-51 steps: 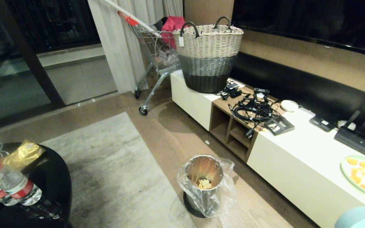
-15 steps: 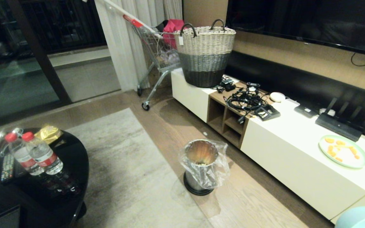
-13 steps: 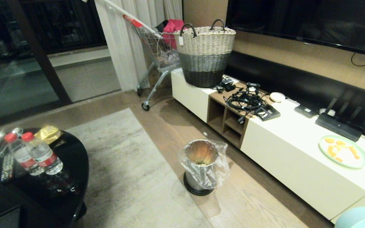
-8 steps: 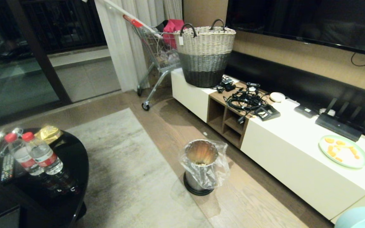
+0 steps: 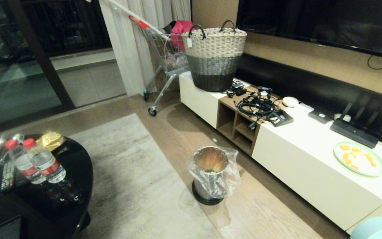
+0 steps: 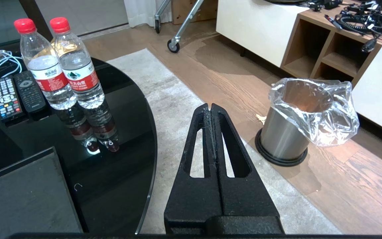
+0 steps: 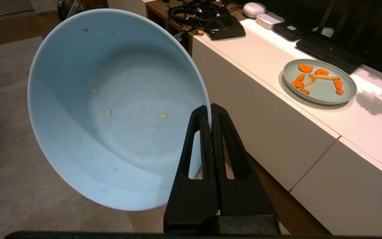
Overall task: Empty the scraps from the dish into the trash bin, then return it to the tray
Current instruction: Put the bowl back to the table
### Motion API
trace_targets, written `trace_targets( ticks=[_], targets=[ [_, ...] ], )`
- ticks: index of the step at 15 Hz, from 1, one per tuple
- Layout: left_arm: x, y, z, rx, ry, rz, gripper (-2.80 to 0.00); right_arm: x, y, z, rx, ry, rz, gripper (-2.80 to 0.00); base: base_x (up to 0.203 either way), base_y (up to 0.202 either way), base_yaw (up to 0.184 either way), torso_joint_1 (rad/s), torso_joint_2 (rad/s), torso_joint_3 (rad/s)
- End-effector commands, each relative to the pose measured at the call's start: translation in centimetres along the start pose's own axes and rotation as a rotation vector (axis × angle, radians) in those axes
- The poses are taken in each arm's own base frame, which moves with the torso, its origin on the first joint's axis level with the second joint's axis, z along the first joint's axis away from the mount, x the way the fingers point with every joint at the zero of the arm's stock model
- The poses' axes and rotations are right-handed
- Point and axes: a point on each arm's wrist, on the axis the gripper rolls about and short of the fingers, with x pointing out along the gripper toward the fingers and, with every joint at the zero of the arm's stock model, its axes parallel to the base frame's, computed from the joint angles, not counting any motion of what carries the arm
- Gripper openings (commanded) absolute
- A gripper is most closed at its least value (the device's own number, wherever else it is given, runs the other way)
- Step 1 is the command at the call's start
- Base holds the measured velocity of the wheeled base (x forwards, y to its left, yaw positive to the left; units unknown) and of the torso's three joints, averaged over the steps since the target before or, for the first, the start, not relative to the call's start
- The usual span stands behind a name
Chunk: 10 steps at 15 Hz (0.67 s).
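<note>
My right gripper [image 7: 210, 108] is shut on the rim of the pale-blue dish [image 7: 111, 109]. The dish is tipped on its side, with only a few crumbs [image 7: 163, 114] stuck inside. In the head view its rim [image 5: 376, 229] peeks in at the lower right corner. The shiny metal trash bin [image 5: 211, 172] with its clear bag stands on the wood floor, and pale scraps [image 5: 212, 172] lie at its bottom. My left gripper [image 6: 211, 107] is shut and empty, hanging over the rug between the table and the trash bin [image 6: 287, 132]. A matte black corner of the tray [image 6: 22, 199] lies on the table.
Two water bottles [image 6: 61, 66] and remotes [image 6: 15, 96] stand on the round black glass table [image 5: 61, 186]. The long white cabinet [image 5: 310, 166] carries a green plate of orange pieces [image 5: 359, 158], cables and a wicker basket [image 5: 215, 56]. A shopping cart [image 5: 164, 56] stands behind it.
Since the earliest frame the whole head view has pulled back from the bin and cabinet. Over the last second nothing has moved.
</note>
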Motion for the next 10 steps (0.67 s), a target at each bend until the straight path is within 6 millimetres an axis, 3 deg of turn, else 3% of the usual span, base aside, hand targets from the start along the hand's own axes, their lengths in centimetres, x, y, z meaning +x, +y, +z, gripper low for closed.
trace_targets(
  ticks=[1, 10],
  targets=[
    [0.00, 0.00, 0.00, 0.000, -0.001, 0.000, -2.80, 0.01, -0.01, 0.02, 0.013, 0.000, 0.000, -2.80, 0.000, 0.000, 0.000, 0.000, 0.00, 0.000],
    [0.00, 0.00, 0.00, 0.000, -0.001, 0.000, -2.80, 0.00, -0.01, 0.01, 0.035, -0.001, -0.002, -2.80, 0.000, 0.000, 0.000, 0.000, 0.00, 0.000]
  ],
)
